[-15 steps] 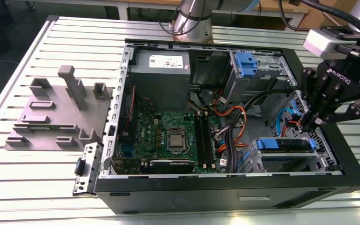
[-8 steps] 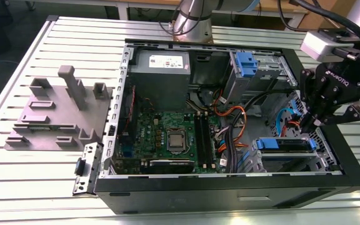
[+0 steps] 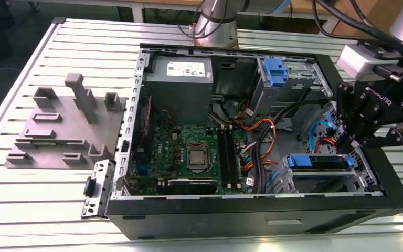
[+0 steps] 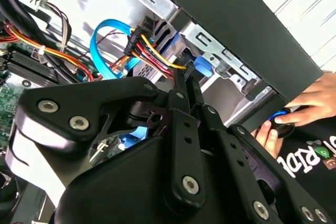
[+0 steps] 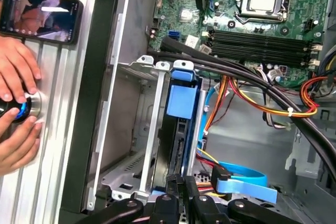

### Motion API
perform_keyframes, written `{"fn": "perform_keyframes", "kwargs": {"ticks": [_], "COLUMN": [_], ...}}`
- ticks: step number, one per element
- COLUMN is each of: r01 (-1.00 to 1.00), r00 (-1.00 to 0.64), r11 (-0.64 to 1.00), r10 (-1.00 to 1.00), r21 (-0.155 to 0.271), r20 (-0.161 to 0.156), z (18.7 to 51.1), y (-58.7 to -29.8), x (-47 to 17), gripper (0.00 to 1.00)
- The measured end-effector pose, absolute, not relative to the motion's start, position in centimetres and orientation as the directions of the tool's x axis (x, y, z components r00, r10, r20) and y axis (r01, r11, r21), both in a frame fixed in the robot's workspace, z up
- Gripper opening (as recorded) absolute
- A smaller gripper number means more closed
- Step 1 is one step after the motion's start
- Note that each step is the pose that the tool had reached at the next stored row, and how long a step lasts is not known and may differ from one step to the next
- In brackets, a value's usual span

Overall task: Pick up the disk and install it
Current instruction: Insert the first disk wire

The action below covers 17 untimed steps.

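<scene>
My black pincer (image 5: 181,195) is closed on something at the rear of the blue-framed silver disk (image 5: 178,129) seated in its drive cage (image 5: 149,129); nearby cables (image 5: 252,100) may snag.
</scene>
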State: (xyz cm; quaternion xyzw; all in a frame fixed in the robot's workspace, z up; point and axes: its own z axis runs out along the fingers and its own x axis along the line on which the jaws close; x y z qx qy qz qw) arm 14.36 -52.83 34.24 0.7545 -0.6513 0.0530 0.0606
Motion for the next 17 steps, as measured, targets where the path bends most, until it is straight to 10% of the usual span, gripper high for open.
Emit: {"fn": "perform_keyframes", "kwargs": {"ticks": [17], "r01": [-0.992], "r00": [0.117], "r11": [-0.121], "r10": [-0.983], "r21": [-0.020], "r20": [0.139], "z": [34.0], "y": [-53.5], "x": [13.1], "gripper": [0.17]}}
